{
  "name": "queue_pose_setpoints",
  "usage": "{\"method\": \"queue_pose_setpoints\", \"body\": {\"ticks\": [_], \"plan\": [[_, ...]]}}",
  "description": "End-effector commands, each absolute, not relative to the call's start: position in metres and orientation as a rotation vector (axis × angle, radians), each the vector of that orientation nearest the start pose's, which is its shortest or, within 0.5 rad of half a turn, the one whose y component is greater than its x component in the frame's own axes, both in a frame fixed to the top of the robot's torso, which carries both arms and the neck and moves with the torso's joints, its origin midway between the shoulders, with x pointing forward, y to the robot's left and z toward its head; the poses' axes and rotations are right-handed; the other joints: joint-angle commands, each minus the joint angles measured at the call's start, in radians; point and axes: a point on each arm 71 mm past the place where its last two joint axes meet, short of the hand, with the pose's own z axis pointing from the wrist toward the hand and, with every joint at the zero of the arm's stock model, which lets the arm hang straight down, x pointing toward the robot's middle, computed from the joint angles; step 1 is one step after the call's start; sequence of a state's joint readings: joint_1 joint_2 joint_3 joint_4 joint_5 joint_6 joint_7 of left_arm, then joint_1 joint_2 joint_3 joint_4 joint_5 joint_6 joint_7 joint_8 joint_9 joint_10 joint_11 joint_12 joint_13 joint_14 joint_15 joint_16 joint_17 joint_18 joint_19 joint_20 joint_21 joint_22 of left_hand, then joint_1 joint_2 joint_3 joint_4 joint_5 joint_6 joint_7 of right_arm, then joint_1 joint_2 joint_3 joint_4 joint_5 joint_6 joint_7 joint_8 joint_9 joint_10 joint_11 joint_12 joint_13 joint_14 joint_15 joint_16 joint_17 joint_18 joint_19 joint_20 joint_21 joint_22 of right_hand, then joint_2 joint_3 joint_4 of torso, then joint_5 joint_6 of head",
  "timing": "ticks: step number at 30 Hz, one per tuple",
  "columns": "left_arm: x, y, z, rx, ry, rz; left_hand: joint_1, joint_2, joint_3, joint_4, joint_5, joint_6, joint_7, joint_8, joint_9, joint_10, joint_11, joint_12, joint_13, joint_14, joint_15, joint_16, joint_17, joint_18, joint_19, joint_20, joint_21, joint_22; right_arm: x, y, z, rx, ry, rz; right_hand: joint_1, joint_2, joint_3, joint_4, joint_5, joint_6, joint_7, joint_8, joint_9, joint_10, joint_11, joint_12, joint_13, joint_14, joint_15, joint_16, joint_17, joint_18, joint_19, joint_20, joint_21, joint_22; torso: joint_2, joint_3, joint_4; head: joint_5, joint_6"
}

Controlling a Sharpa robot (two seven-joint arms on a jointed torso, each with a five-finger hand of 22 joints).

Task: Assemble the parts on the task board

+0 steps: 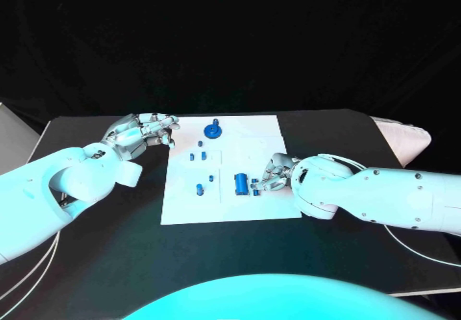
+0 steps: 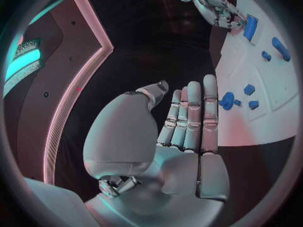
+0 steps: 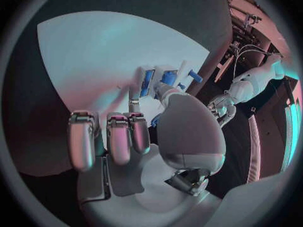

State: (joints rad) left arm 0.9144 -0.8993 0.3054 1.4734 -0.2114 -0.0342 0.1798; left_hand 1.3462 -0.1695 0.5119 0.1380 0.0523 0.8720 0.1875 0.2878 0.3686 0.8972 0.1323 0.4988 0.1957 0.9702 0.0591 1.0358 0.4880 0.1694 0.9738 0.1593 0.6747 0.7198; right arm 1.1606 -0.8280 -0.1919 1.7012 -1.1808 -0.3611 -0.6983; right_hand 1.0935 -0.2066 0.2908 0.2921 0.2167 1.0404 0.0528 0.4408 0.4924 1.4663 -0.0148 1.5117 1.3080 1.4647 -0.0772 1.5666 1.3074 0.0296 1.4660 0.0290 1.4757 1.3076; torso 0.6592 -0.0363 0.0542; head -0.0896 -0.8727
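black table [image 1: 115, 267]; white task board [image 1: 230, 207]

I see a black counter [image 1: 115, 267] under teal light, black backdrop [image 1: 230, 53] behind it, and a pale cushioned seat [image 1: 404, 140] beside its far right corner.

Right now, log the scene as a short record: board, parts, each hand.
board: white task board, mid-table on black table
parts: blue pieces spread over the board; round part at far edge, block near right hand
left hand: off the board's far left corner, fingers straight, holds nothing
right hand: on the board's right side, fingers at the block; grip unclear
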Motion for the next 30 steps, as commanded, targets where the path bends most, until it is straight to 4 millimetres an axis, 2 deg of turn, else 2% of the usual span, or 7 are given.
{"method": "queue_pose_setpoints", "body": {"ticks": [1,15,17,20,24,27,30], "plan": [[0.482,0.246,-0.204,-1.108,1.607,-1.630,-0.004,0.008,-0.001,0.007,0.001,-0.008,-0.001,0.005,-0.002,-0.007,-0.002,-0.003,-0.001,-0.001,0.005,-0.003,0.001,0.014,0.005,0.000,-0.003,-0.001,0.417,-0.185,-0.261,0.366,2.090,0.335,0.009,-0.001,-0.006,-0.001,-0.004,0.001,0.005,-0.006,-0.001,0.067,0.001,-0.005,0.217,0.106,0.001,0.004,0.263,-0.012,0.085,0.001,-0.005,0.239,0.000,0.0004,-0.0002,0.001,0.000],[0.487,0.251,-0.208,-1.132,1.543,-1.610,-0.004,0.008,-0.002,0.008,0.001,-0.009,-0.001,0.005,-0.002,-0.008,-0.002,-0.003,-0.001,-0.001,0.005,-0.003,0.002,0.014,0.006,0.000,-0.005,-0.002,0.436,-0.220,-0.242,0.548,1.820,0.652,0.155,0.011,0.015,-0.007,0.012,-0.079,0.039,-0.050,-0.012,0.001,0.029,-0.105,0.147,0.102,0.024,-0.005,0.249,0.013,0.054,0.020,-0.153,0.203,-0.013,-0.0005,-0.0050,-0.002,0.004],[0.489,0.253,-0.209,-1.144,1.516,-1.596,-0.002,0.007,-0.002,0.007,0.001,-0.010,-0.001,0.005,-0.002,-0.007,-0.002,-0.003,-0.001,-0.001,0.005,-0.003,0.002,0.014,0.006,0.000,-0.005,-0.002,0.446,-0.229,-0.240,0.592,1.752,0.730,0.209,0.006,0.044,-0.012,0.014,-0.090,0.045,-0.055,-0.012,-0.051,0.034,-0.183,0.092,0.084,0.027,-0.049,0.186,0.035,0.024,0.024,-0.285,0.169,-0.019,-0.0013,-0.0069,0.000,0.012],[0.492,0.255,-0.212,-1.157,1.486,-1.544,0.002,0.005,-0.002,0.005,0.001,-0.012,-0.002,0.005,-0.003,-0.004,-0.003,0.000,0.000,-0.002,0.004,-0.003,0.002,0.013,0.006,0.000,-0.007,-0.003,0.460,-0.241,-0.238,0.667,1.677,0.811,0.240,-0.008,0.044,-0.013,0.099,-0.110,0.056,-0.055,-0.002,-0.132,0.045,-0.303,0.004,0.048,0.036,-0.134,0.082,0.068,-0.031,0.032,-0.515,0.098,-0.027,-0.0025,-0.0076,0.001,0.020],[0.497,0.257,-0.216,-1.163,1.448,-1.495,0.008,-0.001,-0.004,0.003,0.001,-0.013,-0.002,0.006,-0.004,0.000,-0.004,0.003,0.000,-0.009,0.004,-0.007,0.001,0.013,0.004,0.000,-0.011,-0.005,0.479,-0.256,-0.237,0.756,1.582,0.880,0.297,-0.010,0.064,-0.024,0.046,-0.166,0.085,-0.053,0.009,-0.433,0.068,-0.757,-0.344,-0.118,0.060,-0.485,-0.259,0.151,-0.217,0.057,-1.192,-0.172,-0.042,-0.0062,-0.0067,0.003,0.042],[0.502,0.256,-0.219,-1.176,1.413,-1.484,0.016,-0.004,-0.001,0.008,0.001,-0.019,0.002,0.007,-0.009,-0.018,0.004,-0.014,-0.012,-0.068,0.015,-0.060,-0.022,0.010,-0.034,0.008,-0.051,-0.025,0.494,-0.264,-0.239,0.832,1.518,0.916,0.335,-0.009,0.101,-0.035,0.043,-0.198,0.095,-0.064,-0.007,-0.472,0.084,-0.855,-0.453,-0.246,0.076,-0.760,-0.479,0.151,-0.250,0.073,-1.280,-0.261,-0.055,-0.0098,-0.0068,0.006,0.058],[0.507,0.255,-0.222,-1.190,1.376,-1.489,0.025,-0.005,0.002,0.014,0.001,-0.032,0.009,0.006,-0.017,-0.026,0.016,-0.052,-0.044,-0.114,0.033,-0.162,-0.070,0.010,-0.070,0.025,-0.118,-0.065,0.505,-0.267,-0.241,0.873,1.479,0.944,0.359,-0.011,0.150,-0.041,0.006,-0.219,0.106,-0.086,-0.029,-0.511,0.105,-0.991,-0.591,-0.339,0.097,-0.884,-0.530,0.146,-0.316,0.091,-1.356,-0.329,-0.065,-0.0123,-0.0099,0.013,0.073]]}}
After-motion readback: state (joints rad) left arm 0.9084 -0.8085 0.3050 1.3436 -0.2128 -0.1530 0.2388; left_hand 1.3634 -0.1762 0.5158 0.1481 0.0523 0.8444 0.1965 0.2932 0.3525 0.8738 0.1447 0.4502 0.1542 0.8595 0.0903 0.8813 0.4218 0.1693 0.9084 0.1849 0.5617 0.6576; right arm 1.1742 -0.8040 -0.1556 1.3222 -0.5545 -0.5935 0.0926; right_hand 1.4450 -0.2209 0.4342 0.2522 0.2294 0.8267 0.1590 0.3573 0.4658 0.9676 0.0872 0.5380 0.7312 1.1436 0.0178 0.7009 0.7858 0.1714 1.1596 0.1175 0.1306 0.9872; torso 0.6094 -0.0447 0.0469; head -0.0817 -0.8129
